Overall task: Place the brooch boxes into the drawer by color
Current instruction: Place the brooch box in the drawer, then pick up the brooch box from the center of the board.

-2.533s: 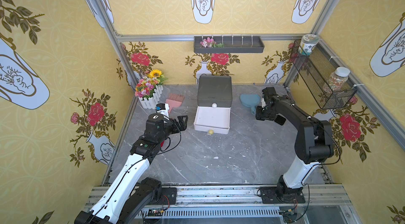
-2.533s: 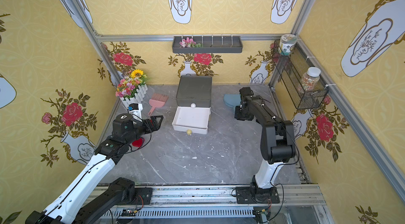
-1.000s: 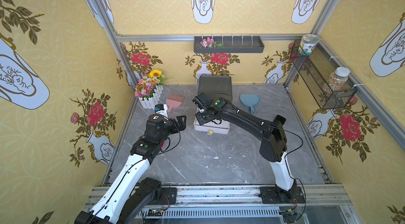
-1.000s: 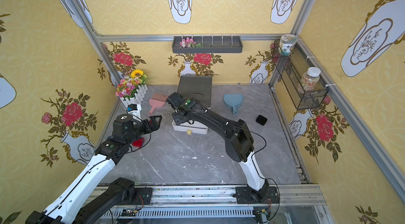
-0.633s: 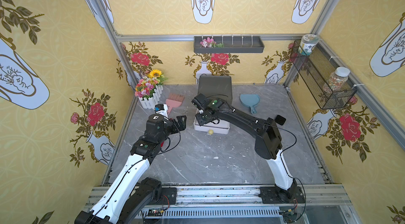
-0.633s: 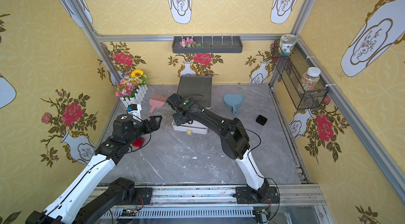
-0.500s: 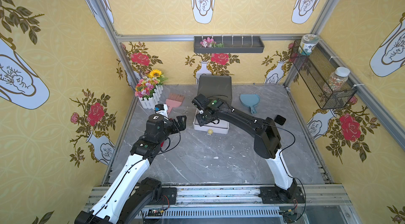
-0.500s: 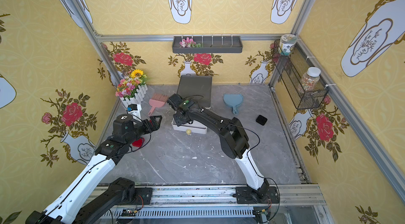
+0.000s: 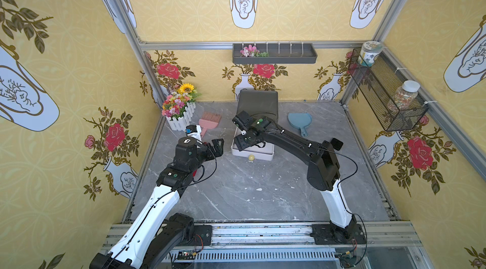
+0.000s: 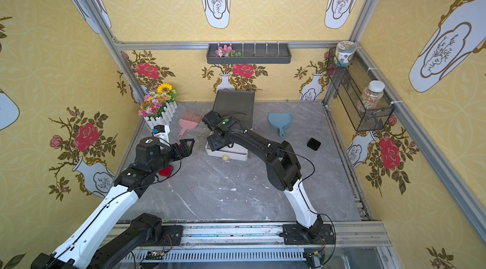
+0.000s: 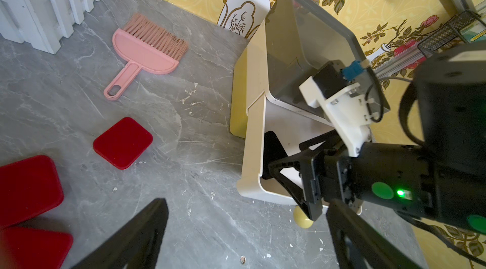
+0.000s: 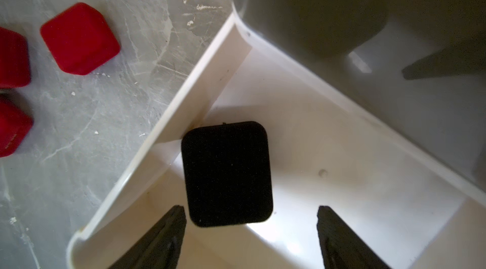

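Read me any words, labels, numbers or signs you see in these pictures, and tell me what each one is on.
No text here can be read outright.
Label on the jar in the wire basket: printed, but too small to read.
White mark on the left arm: a logo shape, no legible letters.

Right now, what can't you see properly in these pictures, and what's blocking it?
- Black box in the white drawer: right arm hides it in both top views.
- Red boxes: two cut by wrist views' edges; left arm covers most from above.
- Grey tier: contents unseen in any view.
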Controlling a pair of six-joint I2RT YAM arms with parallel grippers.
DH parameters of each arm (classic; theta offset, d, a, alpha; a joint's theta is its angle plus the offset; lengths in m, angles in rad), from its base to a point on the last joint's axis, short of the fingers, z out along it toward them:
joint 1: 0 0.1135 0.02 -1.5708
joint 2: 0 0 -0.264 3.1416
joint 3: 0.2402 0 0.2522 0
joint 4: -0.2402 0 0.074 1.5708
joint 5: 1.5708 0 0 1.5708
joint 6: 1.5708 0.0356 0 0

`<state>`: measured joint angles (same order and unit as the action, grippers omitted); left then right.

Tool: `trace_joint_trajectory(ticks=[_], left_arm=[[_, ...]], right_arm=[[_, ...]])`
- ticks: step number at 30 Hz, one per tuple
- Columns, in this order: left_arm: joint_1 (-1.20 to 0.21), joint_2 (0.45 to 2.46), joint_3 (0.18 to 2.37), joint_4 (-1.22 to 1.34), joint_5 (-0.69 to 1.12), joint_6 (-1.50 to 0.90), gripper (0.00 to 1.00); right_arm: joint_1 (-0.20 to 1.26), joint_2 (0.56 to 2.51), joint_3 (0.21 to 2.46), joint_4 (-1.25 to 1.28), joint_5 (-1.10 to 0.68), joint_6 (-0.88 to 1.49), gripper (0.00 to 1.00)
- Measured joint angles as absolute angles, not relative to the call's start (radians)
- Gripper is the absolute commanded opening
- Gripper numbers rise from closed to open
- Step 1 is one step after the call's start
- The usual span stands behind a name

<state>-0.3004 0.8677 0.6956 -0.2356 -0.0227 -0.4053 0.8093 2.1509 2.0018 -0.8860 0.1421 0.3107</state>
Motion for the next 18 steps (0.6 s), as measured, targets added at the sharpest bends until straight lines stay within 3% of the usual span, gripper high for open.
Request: trace_joint_trajectory(ticks=[11,18], left_arm=[[-0.300,0.867,0.696,-0.236,-0.023,-0.412,1.00],[-0.300,0.863,0.696,-0.236,-0.022,-0.412,1.00]], right_arm=[[0.801,1.850,1.839,-0.831,0.185,0.318,0.84],[0.599,1.633,1.612,-0.820,0.187,0.366,0.89]])
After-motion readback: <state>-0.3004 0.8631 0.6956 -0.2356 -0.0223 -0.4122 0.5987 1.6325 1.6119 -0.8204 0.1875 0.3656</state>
